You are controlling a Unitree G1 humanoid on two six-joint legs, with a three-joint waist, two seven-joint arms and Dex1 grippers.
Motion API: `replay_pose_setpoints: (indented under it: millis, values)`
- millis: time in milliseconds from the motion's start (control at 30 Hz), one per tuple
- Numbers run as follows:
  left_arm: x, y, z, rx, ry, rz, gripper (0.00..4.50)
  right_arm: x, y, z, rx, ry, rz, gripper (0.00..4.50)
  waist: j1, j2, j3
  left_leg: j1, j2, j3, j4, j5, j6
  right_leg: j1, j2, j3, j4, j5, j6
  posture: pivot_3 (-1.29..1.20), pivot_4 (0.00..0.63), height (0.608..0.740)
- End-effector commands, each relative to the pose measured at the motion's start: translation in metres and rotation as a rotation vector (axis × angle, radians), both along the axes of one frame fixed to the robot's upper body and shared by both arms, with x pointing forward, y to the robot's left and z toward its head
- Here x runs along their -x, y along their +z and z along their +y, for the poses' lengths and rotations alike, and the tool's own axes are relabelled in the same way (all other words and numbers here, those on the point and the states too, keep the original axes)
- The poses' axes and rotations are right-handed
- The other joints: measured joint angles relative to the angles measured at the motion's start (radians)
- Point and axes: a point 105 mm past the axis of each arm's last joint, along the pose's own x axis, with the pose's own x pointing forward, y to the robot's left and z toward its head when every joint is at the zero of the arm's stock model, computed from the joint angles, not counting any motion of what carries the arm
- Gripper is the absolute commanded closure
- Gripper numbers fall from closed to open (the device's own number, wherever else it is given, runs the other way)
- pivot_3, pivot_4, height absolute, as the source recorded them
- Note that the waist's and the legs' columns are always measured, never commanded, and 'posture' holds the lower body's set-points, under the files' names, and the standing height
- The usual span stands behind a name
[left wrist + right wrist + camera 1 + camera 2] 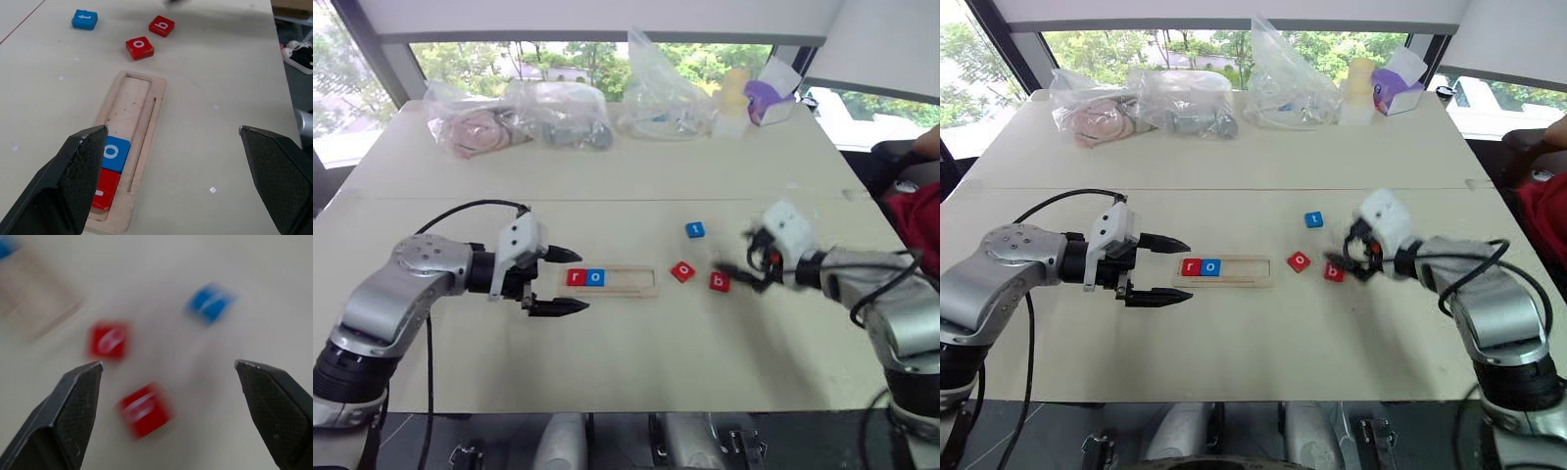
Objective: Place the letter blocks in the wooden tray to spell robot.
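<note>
Two letter blocks, red r (575, 277) and blue o (595, 277), sit in the wooden tray's (636, 283) left end. I note red o (682, 271), red b (719, 282) and blue t (695, 230) loose on the table (636, 362) to its right. Left gripper (564, 281) hangs released at the tray's left end. Right gripper (736, 270) stands released, empty, beside b.

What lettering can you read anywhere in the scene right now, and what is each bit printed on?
"r": red block at the left end of the wooden tray.
"o": blue block next to it in the tray.
"o": red block loose on the table, right of the tray.
"b": red block loose, near the right gripper.
"t": blue block loose, farther back.
Plastic bags at the far edge: no readable text.
</note>
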Motion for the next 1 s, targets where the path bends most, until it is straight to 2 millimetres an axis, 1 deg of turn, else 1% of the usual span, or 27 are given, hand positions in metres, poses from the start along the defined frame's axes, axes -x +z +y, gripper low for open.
replay_pose_setpoints:
  millis: [33,100,167,233,333,400,433,500,633,667,700,767,800,867,933,967,1000]
  values:
    - [0.003,0.012,-0.004,0.005,-0.033,-0.052,0.0,-0.008,0.009,-0.01,-0.007,0.122,-0.104,0.03,-0.01,0.001,0.002,0.0,0.0,0.0,0.001,0.0,0.0,0.0,-0.001,0.001,0.0,0.0,0.001,0.0,0.15,0.735]
    - [0.005,0.011,-0.004,-0.008,-0.034,-0.044,0.0,-0.014,-0.001,-0.02,0.047,0.145,-0.121,0.03,-0.013,0.0,0.002,0.001,0.0,0.003,0.003,0.0,0.0,0.0,-0.001,0.004,0.0,0.001,0.002,0.0,0.15,0.735]
    - [0.009,0.005,-0.001,-0.047,-0.038,-0.037,0.0,-0.019,-0.01,-0.027,0.09,0.165,-0.123,0.03,-0.012,0.0,0.003,0.001,0.0,0.004,0.003,0.0,0.0,0.0,-0.002,0.004,-0.001,0.001,0.002,0.0,0.15,0.735]
    - [0.009,0.001,0.003,-0.06,-0.021,-0.028,0.0,-0.024,-0.013,-0.025,0.069,0.182,-0.125,0.03,-0.012,0.0,0.003,0.002,0.0,0.004,0.004,0.0,0.0,0.0,-0.001,0.004,0.0,0.002,0.002,0.0,0.15,0.735]
    - [0.007,-0.001,0.009,-0.061,0.013,-0.02,0.0,-0.026,-0.019,-0.019,0.05,0.224,-0.12,0.03,-0.009,0.001,0.003,0.002,0.0,0.003,0.004,0.0,0.0,0.0,-0.001,0.004,0.001,0.002,0.002,0.0,0.15,0.735]
    - [0.006,-0.001,0.014,-0.06,0.042,-0.019,0.0,-0.029,-0.026,-0.016,0.068,0.254,-0.131,0.03,-0.009,0.001,0.003,0.002,0.0,0.002,0.004,0.0,0.0,0.0,-0.001,0.004,0.001,0.002,0.002,0.0,0.15,0.735]
    - [0.006,-0.003,0.017,-0.061,0.055,-0.015,0.0,-0.03,-0.031,-0.017,0.087,0.266,-0.129,0.26,-0.008,0.001,0.003,0.002,0.0,0.002,0.004,0.0,0.0,0.0,-0.001,0.004,0.001,0.002,0.002,0.0,0.15,0.735]
    - [0.007,-0.005,0.02,-0.062,0.072,-0.007,0.0,-0.031,-0.038,-0.018,0.104,0.28,-0.118,0.9,-0.01,0.001,0.003,0.002,0.0,0.003,0.003,0.0,0.0,0.0,-0.001,0.004,0.001,0.002,0.002,0.0,0.15,0.735]
    - [0.009,-0.005,0.03,-0.07,0.11,0.004,0.0,-0.03,-0.039,-0.02,0.075,0.284,-0.101,2.99,-0.009,0.001,0.003,0.003,0.0,0.003,0.004,0.0,0.0,0.002,-0.002,0.004,0.001,0.002,0.002,0.0,0.15,0.735]
    - [0.009,-0.004,0.031,-0.071,0.12,0.002,0.0,-0.03,-0.039,-0.021,0.073,0.279,-0.105,3.36,-0.009,0.001,0.003,0.003,0.0,0.003,0.004,0.0,-0.001,0.002,-0.002,0.004,0.001,0.002,0.001,0.0,0.15,0.735]
    - [0.008,-0.003,0.033,-0.072,0.126,-0.001,0.0,-0.03,-0.038,-0.021,0.07,0.274,-0.108,3.35,-0.008,0.001,0.003,0.004,0.0,0.003,0.005,0.0,-0.001,0.003,-0.002,0.004,0.001,0.002,0.001,0.0,0.15,0.735]
    - [0.008,-0.001,0.035,-0.074,0.133,-0.004,0.0,-0.033,-0.031,-0.02,0.053,0.254,-0.125,3.35,-0.008,0.001,0.003,0.004,0.0,0.003,0.005,0.0,-0.001,0.003,-0.003,0.004,0.001,0.002,0.001,0.0,0.15,0.735]
    - [0.007,0.0,0.038,-0.077,0.143,-0.005,0.0,-0.038,-0.017,-0.013,-0.015,0.237,-0.146,3.35,-0.008,0.001,0.003,0.004,0.0,0.003,0.005,0.0,-0.001,0.003,-0.003,0.004,0.001,0.002,0.001,0.0,0.15,0.735]
    - [0.005,0.002,0.047,-0.095,0.165,-0.008,0.0,-0.041,0.018,0.014,-0.167,0.26,-0.187,3.35,-0.011,0.001,0.003,0.004,0.0,0.003,0.005,0.001,-0.001,0.003,-0.003,0.004,0.001,0.002,0.001,0.0,0.15,0.735]
    - [0.0,0.004,0.06,-0.131,0.198,-0.011,0.0,-0.033,0.047,0.048,-0.295,0.355,-0.188,3.35,-0.018,0.004,0.005,0.003,0.0,0.004,0.005,0.001,-0.001,0.0,-0.003,0.006,0.004,0.002,0.001,0.0,0.15,0.735]
    - [-0.004,0.006,0.067,-0.15,0.218,-0.015,0.0,-0.029,0.059,0.066,-0.371,0.404,-0.18,3.35,-0.021,0.004,0.005,0.003,0.001,0.004,0.005,0.001,-0.001,-0.001,-0.002,0.006,0.006,0.002,0.001,0.0,0.15,0.735]
    - [-0.007,0.007,0.073,-0.159,0.232,-0.018,0.0,-0.026,0.066,0.078,-0.415,0.436,-0.166,3.35,-0.021,0.003,0.005,0.004,0.001,0.003,0.005,0.001,-0.001,-0.002,-0.002,0.006,0.009,0.002,0.001,0.0,0.15,0.735]
